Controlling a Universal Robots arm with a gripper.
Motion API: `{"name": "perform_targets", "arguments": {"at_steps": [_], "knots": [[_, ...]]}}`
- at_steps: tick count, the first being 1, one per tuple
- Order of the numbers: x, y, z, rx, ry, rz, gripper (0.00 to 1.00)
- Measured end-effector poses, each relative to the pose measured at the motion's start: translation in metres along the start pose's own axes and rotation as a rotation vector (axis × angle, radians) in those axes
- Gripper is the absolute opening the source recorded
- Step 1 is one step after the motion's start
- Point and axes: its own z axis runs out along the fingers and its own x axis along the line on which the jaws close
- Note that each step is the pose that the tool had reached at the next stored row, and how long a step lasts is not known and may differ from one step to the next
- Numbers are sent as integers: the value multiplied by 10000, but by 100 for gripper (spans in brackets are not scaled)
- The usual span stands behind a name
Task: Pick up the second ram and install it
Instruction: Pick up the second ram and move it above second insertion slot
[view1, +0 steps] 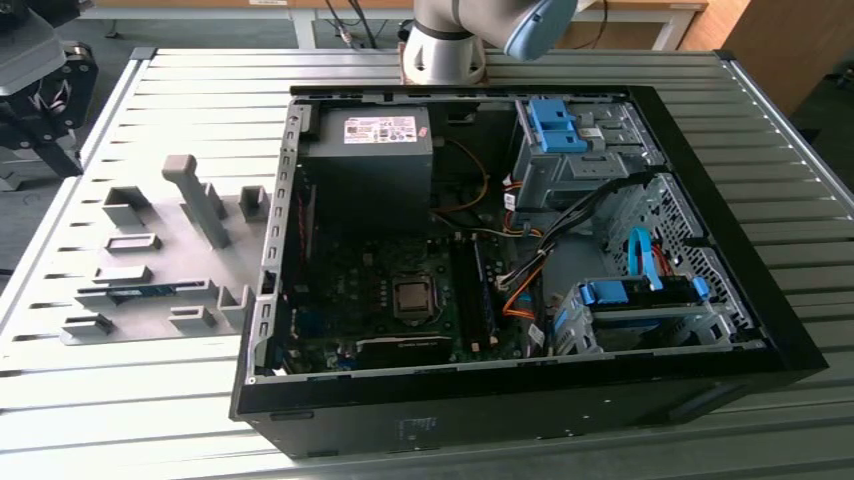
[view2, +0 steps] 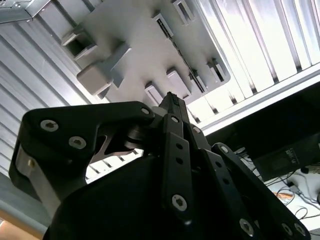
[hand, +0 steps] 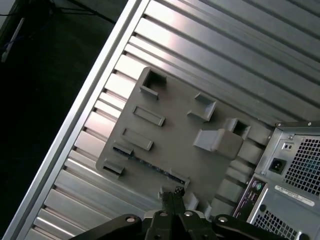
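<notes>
Ram place: the second ram (view1: 140, 292) stands on its long edge in a slot of the grey holder plate (view1: 174, 262). It is at the near side of the plate, on the exterior view's left of the open computer case (view1: 274, 250). In the first wrist view it is the thin dark strip (hand: 150, 164) between two end blocks.

Jaws: in both wrist views the gripper (hand: 172, 192) (view2: 170, 98) has its fingers drawn together to a narrow tip, and nothing is between them. It hangs above the plate, near one end of the ram and not touching it.

Handling: the ram is probably very light and stiff, but thin and fragile. The chips and the contact edge should not be squeezed.

Where to hold: the flat faces near the middle of the upper edge look like the best place, so that the ram does not tip in the jaws.

Surface: a ribbed metal table (view1: 160, 100) carries the plate and the case. The grooves run across it and the metal shines in the light.

Room: the arm (view1: 447, 45) stands at the far side of the table, behind the case. Beyond the table edge the first wrist view shows a dark floor (hand: 45, 75).
</notes>
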Motion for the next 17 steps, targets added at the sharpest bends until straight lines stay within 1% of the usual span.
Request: {"name": "perform_targets", "arguments": {"at_steps": [5,17], "knots": [[1,0,4,-19,36,-837,11],[1,-1,20,-70,130,-3006,11]]}}
